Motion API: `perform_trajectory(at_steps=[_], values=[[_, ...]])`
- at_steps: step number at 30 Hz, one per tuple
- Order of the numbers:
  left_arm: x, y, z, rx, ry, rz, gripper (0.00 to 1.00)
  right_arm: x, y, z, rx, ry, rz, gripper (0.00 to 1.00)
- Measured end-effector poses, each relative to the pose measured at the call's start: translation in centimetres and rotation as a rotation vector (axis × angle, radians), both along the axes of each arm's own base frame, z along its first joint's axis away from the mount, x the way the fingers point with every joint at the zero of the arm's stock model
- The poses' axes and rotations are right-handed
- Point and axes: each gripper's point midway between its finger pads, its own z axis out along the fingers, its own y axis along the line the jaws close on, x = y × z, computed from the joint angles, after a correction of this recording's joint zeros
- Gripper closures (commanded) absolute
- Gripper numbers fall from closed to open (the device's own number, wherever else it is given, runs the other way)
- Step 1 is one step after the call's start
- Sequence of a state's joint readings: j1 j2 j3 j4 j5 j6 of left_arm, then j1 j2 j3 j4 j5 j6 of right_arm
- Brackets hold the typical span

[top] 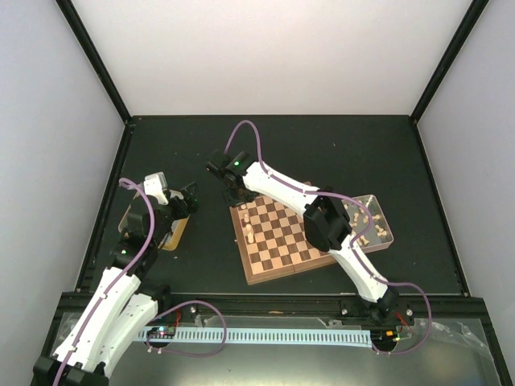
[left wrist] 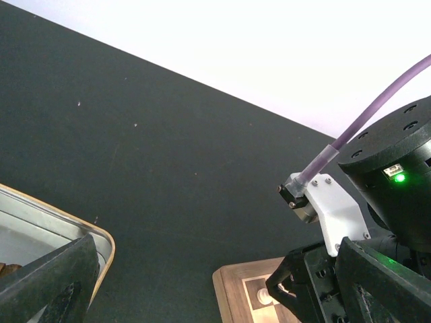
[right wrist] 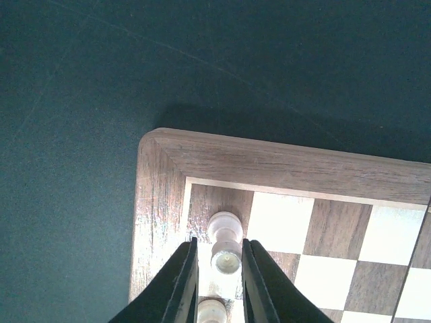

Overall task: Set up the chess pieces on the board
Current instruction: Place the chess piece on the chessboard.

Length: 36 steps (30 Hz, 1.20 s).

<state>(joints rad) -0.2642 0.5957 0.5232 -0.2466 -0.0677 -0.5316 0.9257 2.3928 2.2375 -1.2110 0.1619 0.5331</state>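
Right gripper: fingers narrowly apart, one on each side of a pale piece. That piece is on the board's corner square, on the edge file. There's a pale sliver between the left finger and the wood, so can't tell if it's clamped or only bracketed. Piece is upright on its square.

A second piece stands just behind it, toward the wrist. The two sit close together. So there is a neighbour only aft, with free room beyond and sideways.

Handling, my read:
- Tiny turned wood: very light, rigid, not fragile.
- Smooth round profile, so slippery in flat pads. Small base, so it tips easily.
- Grip across the waist below the head, fingers square to the axis. A light squeeze should do.
- To release, open first, then lift straight up. A dragging pad would topple it and likely its neighbour.

Outward: this is the far-left corner of the board in the top view. The board sits mid-table, slightly rotated. Only a few pale pieces show along its left side, so most of the set is not yet placed. More pale pieces lie in the tray right of the board, beside the right arm.

Left gripper is spread wide, holding nothing, by the tin left of the board, apart from the work.
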Motion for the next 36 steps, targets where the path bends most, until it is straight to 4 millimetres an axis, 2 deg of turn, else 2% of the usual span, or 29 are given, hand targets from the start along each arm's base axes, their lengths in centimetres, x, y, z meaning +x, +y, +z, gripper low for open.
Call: perform_trajectory(at_steps=[8,14,16,20,25,36], values=[[0.0,0.0,-0.1,0.002,0.003,-0.001,0.02,0.5,0.1,0.1,0.019,-0.013,-0.031,0.76],[-0.2,0.0,-0.5,0.021,0.02,-0.007,0.02,0.7,-0.9,-0.2,0.004,-0.042,-0.092,0.63],[-0.2,0.0,-0.7,0.024,0.025,-0.009,0.02,0.4,-1.4,-0.2,0.005,-0.04,-0.108,0.62],[-0.3,-0.1,-0.8,0.025,0.029,-0.014,0.02,0.2,-1.5,0.0,0.023,-0.038,-0.118,0.61],[-0.3,-0.1,-0.8,0.024,0.029,-0.014,0.02,0.1,-0.4,-0.2,0.075,-0.019,-0.113,0.63],[-0.3,-0.1,-0.8,0.024,0.029,-0.014,0.02,-0.4,0.2,-0.8,0.109,0.016,-0.135,0.77]])
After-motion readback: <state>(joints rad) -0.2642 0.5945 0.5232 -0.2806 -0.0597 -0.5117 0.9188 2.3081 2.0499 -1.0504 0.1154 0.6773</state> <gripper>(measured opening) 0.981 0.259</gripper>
